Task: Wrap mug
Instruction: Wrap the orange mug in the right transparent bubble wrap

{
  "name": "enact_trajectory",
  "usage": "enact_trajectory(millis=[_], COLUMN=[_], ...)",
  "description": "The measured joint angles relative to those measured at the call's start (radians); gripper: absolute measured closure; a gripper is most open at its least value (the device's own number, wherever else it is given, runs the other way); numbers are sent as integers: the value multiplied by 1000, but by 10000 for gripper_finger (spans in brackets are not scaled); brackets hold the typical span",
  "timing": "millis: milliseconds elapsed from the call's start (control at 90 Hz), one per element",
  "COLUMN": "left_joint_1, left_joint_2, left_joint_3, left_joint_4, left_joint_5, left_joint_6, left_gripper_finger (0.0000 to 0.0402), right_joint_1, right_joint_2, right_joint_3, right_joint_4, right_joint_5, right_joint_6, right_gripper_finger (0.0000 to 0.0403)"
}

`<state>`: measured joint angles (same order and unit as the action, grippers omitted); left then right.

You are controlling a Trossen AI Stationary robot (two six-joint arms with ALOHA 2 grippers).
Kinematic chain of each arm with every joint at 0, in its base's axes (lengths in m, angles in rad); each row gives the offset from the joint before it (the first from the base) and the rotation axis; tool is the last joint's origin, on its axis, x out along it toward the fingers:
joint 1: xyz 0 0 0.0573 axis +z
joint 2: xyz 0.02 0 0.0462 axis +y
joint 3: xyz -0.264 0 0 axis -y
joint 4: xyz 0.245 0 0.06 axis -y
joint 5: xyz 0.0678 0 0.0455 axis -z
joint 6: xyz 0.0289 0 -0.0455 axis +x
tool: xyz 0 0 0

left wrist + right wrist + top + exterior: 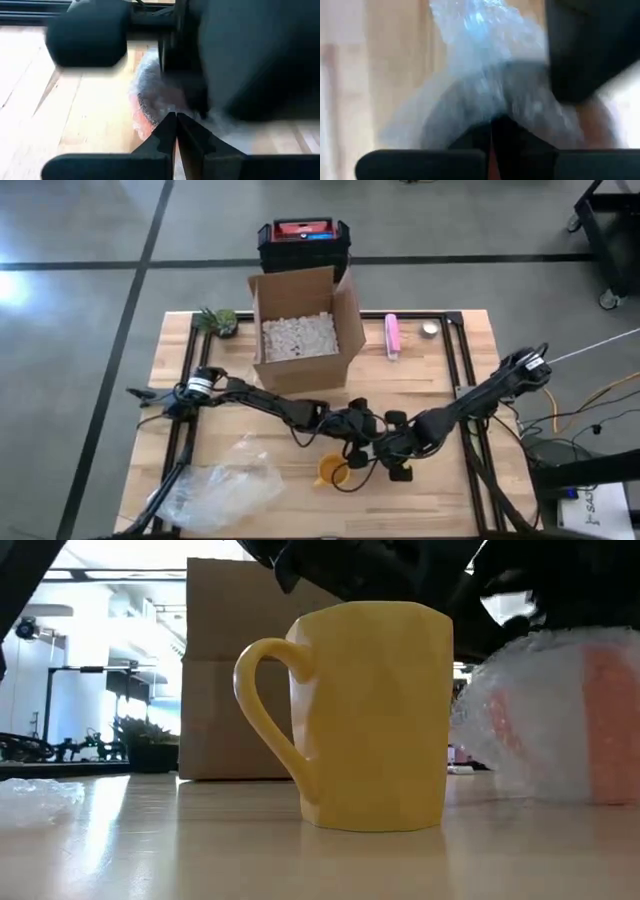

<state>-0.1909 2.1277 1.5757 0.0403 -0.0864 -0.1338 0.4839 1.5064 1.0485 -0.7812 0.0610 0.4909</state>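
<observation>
The tabletop (420, 375) was pale wood planks with a dark frame along its edges, standing on a grey concrete floor crossed by dark lines. At the far edge sat a black and red case (303, 242), and a small potted plant (217, 321) stood at the far left corner.

An open cardboard box (303, 328) held white packing peanuts (298, 337). A pink object (393, 336) lay to its right. A crumpled sheet of clear plastic (222, 486) lay near the front left.

The yellow mug (333, 471) stood upright near the front middle — empty as far as could be seen, its handle to the left in the low view. Just beside it lay bubble wrap (545, 715) over something orange.

Both arms met just right of the mug. The left hand (175, 122) was pinched closed at the wrap; the right hand (491, 131) was likewise closed on it — what lay underneath was too blurred to tell.
</observation>
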Motion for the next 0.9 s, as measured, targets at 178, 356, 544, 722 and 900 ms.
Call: enact_trajectory(millis=[178, 356, 544, 722, 900], left_joint_1=[0, 0, 0, 0, 0], left_joint_2=[0, 0, 0, 0, 0], left_joint_3=[0, 0, 0, 0, 0], left_joint_4=[-7, -6, -5, -3, 1], left_joint_5=[-1, -1, -2, 1, 2], left_joint_6=[1, 1, 1, 1, 1], left_gripper_finger=[401, 401, 401, 402, 402], right_joint_1=[2, 2, 2, 0, -1], right_joint_2=[-95, -124, -78, 6, 72], right_joint_3=[11, 11, 3, -16, -28], right_joint_4=[-19, -1, 83, 41, 26], right_joint_5=[-49, -40, -36, -31, -26], right_joint_6=[7, 2, -38, -48, -34], right_gripper_finger=[403, 403, 403, 403, 403])
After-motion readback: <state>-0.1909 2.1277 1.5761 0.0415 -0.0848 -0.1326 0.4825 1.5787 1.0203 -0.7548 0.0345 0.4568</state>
